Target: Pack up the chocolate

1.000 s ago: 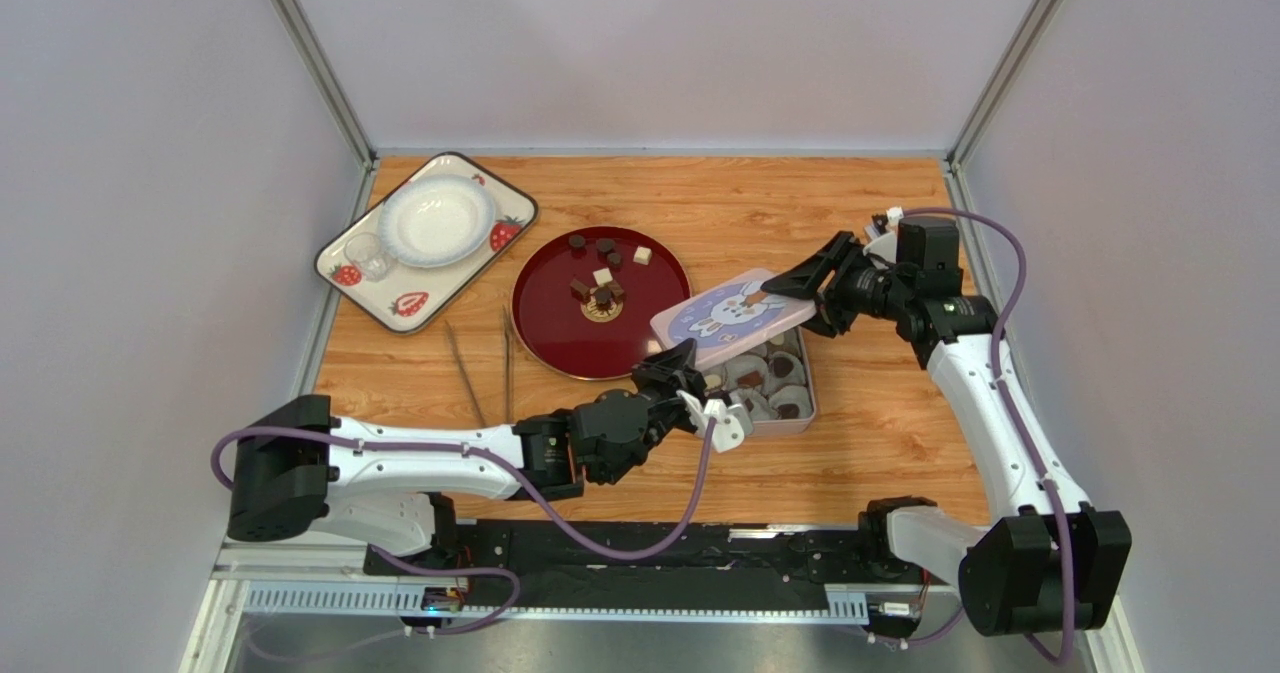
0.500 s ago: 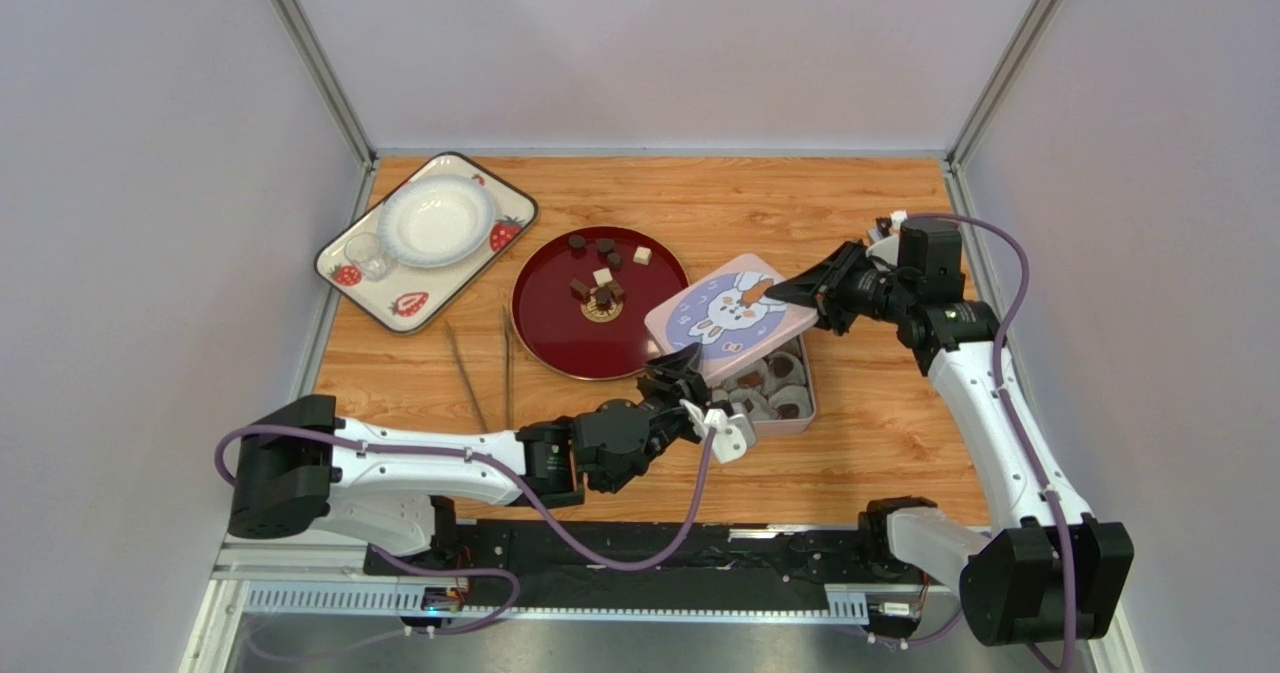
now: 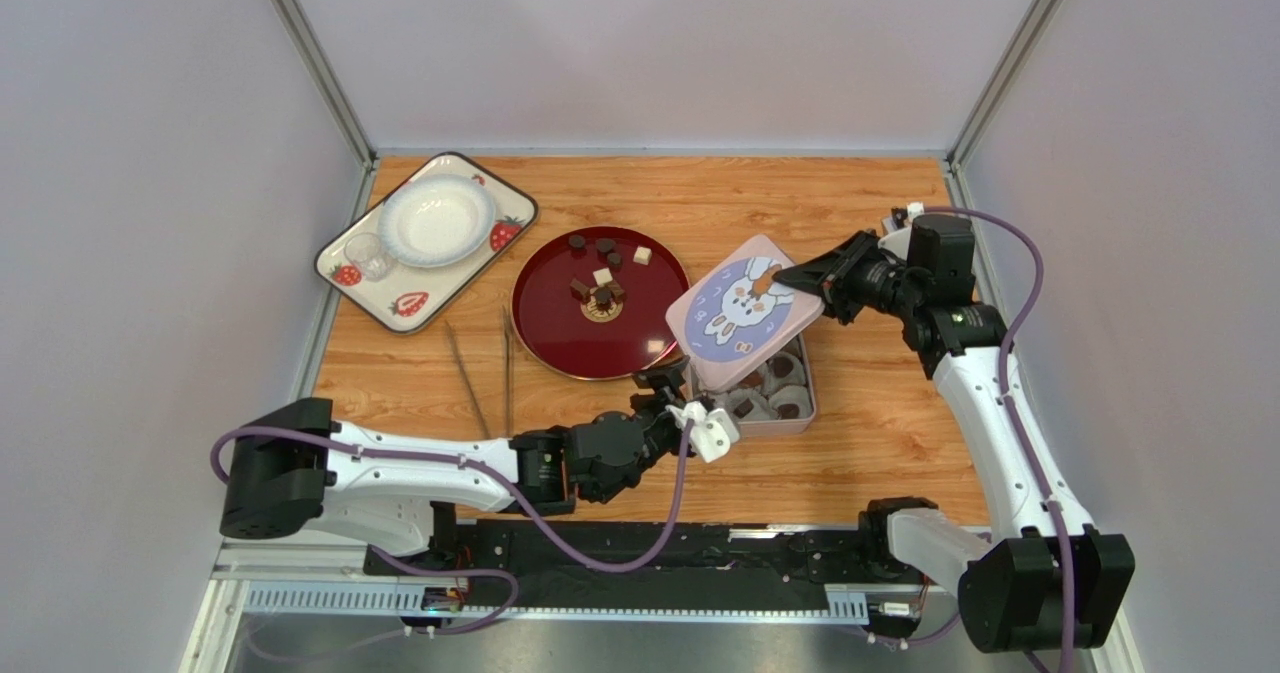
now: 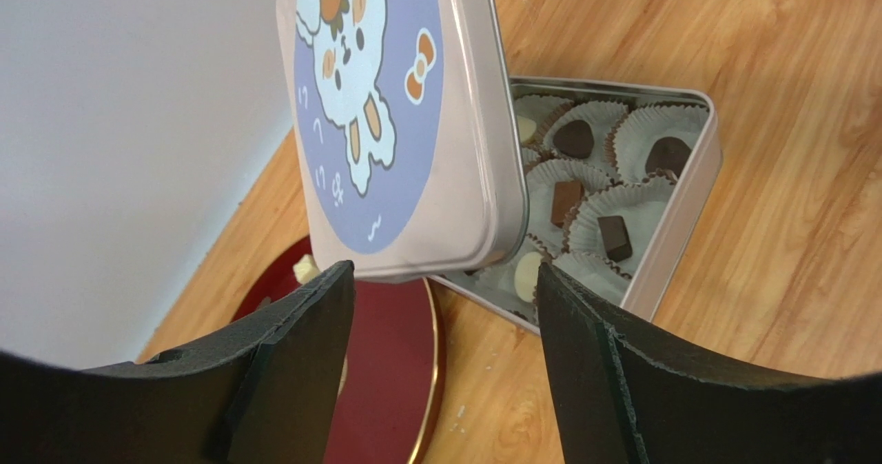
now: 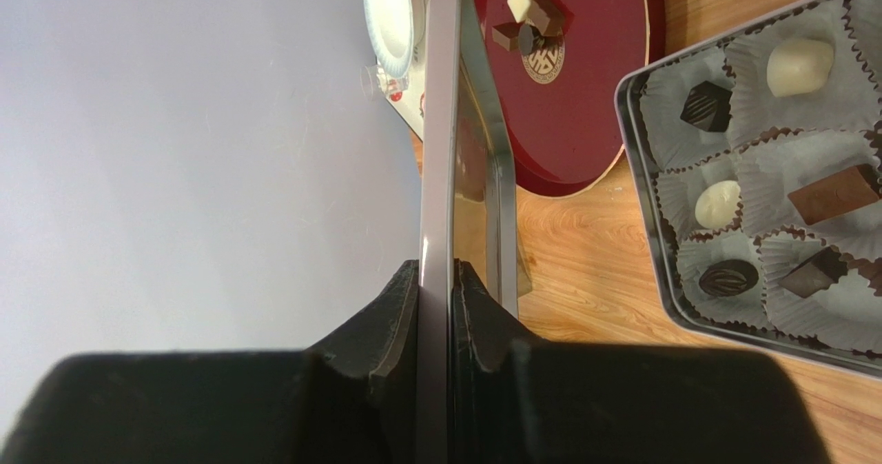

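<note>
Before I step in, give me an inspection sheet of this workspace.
Surface: wooden table, no spills seen.
Job's things: loose chocolates on the red plate; packed chocolates sit in paper cups in the open tin; the rabbit lid is tilted above the tin.
Clutter: strawberry tray with a white dish and a small glass; thin sticks left of the plate.
End effectors: left end effector open, holding nothing, near the tin; right end effector shut on the lid's edge.
Cables: a purple cable loops off each arm.
Surroundings: plain grey walls, metal frame.
</note>
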Controlling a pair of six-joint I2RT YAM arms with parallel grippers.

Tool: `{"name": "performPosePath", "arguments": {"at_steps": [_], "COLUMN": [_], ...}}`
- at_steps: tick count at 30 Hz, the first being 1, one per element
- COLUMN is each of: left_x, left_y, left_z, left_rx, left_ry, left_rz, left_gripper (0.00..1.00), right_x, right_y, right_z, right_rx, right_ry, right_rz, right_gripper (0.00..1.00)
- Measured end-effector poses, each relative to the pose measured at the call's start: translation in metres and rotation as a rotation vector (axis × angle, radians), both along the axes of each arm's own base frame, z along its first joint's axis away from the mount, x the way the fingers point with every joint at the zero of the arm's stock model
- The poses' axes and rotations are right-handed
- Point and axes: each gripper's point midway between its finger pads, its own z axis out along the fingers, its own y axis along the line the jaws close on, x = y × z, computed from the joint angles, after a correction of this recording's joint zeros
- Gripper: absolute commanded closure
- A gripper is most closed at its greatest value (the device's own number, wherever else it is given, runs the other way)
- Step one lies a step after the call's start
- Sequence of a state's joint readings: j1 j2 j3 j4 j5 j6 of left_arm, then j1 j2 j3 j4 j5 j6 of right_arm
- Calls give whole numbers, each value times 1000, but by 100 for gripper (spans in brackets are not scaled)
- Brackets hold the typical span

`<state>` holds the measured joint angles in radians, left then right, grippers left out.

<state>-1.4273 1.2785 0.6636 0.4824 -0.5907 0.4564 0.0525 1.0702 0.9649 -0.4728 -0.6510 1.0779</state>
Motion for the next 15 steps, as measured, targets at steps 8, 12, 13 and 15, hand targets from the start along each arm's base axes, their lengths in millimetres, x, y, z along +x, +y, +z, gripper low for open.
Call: {"name": "performPosePath", "arguments": {"at_steps": [8,12,13,15], "left_x": [-10,6,17,31], "left_y": [22,42,52,67], "left_z": [17,28,30,30], "left_rx": [-228,-441,-515,-629], "left_ry": [221,395,440,513], "left_rz": [50,115,152,192], "left_gripper": [17,15,14,11], "right_x": [9,8,6,2], "right_y": [-4,-6,-6,-8], "right_z": [18,37,41,47], "right_rx": [11,20,24,31], "right_ry": [-70,-160,-177,-212], "right_rz": [-35,-58,-61,-72], "right_gripper": [100,100,100,100]}}
